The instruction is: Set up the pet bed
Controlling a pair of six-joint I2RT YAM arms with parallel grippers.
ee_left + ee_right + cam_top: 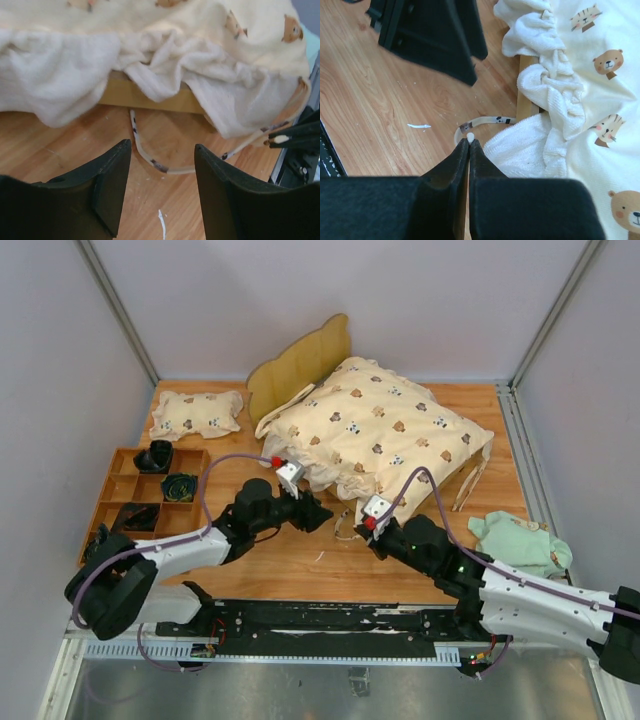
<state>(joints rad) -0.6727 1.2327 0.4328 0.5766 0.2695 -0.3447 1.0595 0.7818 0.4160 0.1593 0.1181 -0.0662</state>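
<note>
Bed (300, 365) sits mid-counter (290, 565), headboard at its back left, draped by the quilt (380, 430). Left pincer (161, 146) hangs released, jaws apart over bare wood near the quilt's edge. Right pincer (469, 144) is clenched beside a ribbon (492, 120); whether it pinches anything is unclear.

bright, even light; wrist close-ups seem slightly soft.

Both reach forward: left gripper (161, 150) gaping (right gripper (469, 143) pinched tight).
</note>
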